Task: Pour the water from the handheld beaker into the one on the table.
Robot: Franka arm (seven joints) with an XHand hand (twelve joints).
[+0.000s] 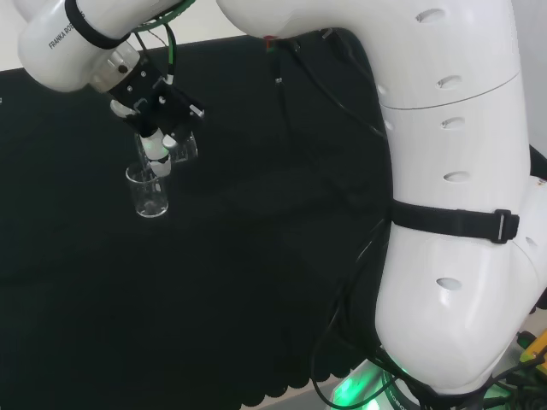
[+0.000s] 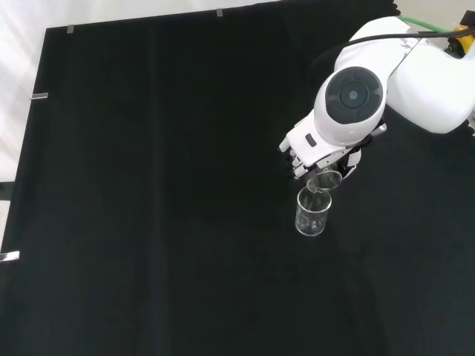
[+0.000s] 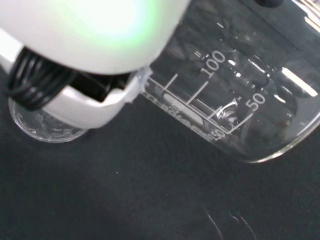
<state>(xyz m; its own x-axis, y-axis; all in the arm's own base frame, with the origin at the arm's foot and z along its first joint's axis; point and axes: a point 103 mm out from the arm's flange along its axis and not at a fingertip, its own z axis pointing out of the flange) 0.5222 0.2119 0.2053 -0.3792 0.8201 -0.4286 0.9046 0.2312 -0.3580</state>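
1. The black cloth-covered bench (image 2: 148, 222) is carrying one upright clear glass beaker (image 2: 311, 213).
2. The black and white hand (image 2: 315, 148) is grasping a second clear graduated beaker (image 3: 235, 95), tilting it just above the standing one's rim.

Even overhead light is washing the black cloth (image 2: 148, 222) flat in the front view, leaving almost no shadows; the white arm links (image 1: 453, 196) are glaring close to overexposure in the head view; a green glow (image 1: 359, 391) is shining at the arm's base; in the wrist view a part of the robot hand (image 3: 95, 35) is blurring out of focus, tinted green; highlights are glinting on the beaker (image 3: 240, 85) glass.
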